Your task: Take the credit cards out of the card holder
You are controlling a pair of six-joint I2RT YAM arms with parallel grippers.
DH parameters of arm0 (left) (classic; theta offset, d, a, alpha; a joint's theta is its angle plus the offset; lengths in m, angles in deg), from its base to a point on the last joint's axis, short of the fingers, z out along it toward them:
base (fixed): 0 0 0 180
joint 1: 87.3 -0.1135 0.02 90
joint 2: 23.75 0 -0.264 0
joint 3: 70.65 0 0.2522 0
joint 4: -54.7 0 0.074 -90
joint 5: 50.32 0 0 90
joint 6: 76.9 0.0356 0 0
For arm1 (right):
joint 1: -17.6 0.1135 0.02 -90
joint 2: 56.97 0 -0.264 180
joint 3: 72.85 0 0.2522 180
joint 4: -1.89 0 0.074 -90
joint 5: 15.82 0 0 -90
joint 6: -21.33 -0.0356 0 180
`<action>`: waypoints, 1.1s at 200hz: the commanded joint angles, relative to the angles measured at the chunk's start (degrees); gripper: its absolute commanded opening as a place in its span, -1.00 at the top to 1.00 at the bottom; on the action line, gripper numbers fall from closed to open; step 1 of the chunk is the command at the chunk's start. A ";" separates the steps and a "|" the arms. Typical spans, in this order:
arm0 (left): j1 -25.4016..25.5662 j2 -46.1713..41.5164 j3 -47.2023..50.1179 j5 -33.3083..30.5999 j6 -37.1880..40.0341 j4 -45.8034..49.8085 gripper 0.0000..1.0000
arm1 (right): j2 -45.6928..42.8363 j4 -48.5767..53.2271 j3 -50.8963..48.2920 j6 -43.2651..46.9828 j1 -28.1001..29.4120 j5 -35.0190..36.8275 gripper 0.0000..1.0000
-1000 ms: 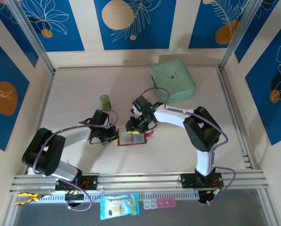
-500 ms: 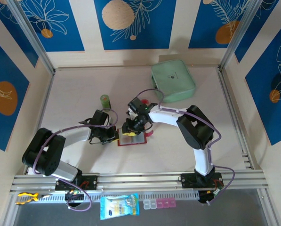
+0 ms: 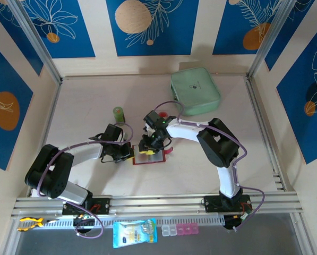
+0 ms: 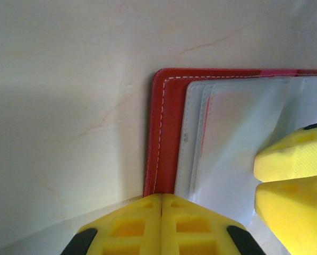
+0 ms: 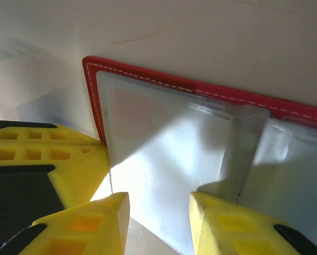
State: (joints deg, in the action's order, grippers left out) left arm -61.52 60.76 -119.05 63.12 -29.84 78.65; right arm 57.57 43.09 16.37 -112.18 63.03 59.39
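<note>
Mint-green pouch [image 3: 195, 91] sits upper right of centre, its logo too small to read. Green cylinder [image 3: 118, 113] stands left of centre. Both well apart from action.

Card holder [image 3: 148, 157] lies open at frame centre, clear sleeves [image 4: 238, 138] facing up.

Both arms reach inward, low. Left gripper [image 3: 129, 153] closed, tips touching holder's red left edge. Right gripper [image 3: 146, 148] hangs with jaws parted over sleeves.

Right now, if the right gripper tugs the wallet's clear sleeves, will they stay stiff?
Probably not: the sleeves look thin, one bowed up at the fold. The wallet looks light, so it may slide unless the left gripper pins it.
</note>
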 commanded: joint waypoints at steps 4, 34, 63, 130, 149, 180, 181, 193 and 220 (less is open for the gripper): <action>0.23 0.66 0.18 -1.97 1.28 3.31 1.00 | -0.73 4.15 0.46 0.87 -0.11 2.10 0.27; 0.07 0.80 0.27 -2.30 1.45 3.42 1.00 | -1.72 3.96 -0.90 1.13 -0.90 1.79 0.27; 0.06 0.66 0.05 -2.45 1.46 3.71 1.00 | -2.68 2.68 -2.22 1.58 -1.68 0.60 0.27; -0.06 -3.05 -0.59 -2.26 0.76 2.95 1.00 | -3.45 -6.85 -8.39 2.20 -4.63 -8.72 0.29; -0.04 -4.19 -1.14 -1.83 0.25 2.79 1.00 | -3.68 -9.09 -10.07 2.02 -5.39 -10.28 0.29; 0.14 -4.88 -1.84 0.01 -1.40 1.11 0.92 | -3.62 -12.62 -12.75 1.26 -6.57 -12.47 0.30; 0.19 -4.88 -1.89 0.06 -1.51 1.04 0.91 | -3.62 -12.78 -12.82 1.20 -6.62 -12.51 0.29; 0.31 -4.64 -1.97 0.92 -2.46 -0.14 0.86 | -3.63 -14.08 -13.60 0.97 -6.93 -13.31 0.30; 0.98 -3.76 -2.36 2.32 -3.99 -2.57 0.73 | -3.51 -16.22 -15.05 0.35 -7.68 -14.59 0.33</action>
State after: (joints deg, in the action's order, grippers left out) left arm -61.43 56.97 -119.70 63.01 -31.89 78.54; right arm 54.58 28.01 3.61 -110.84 56.01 46.26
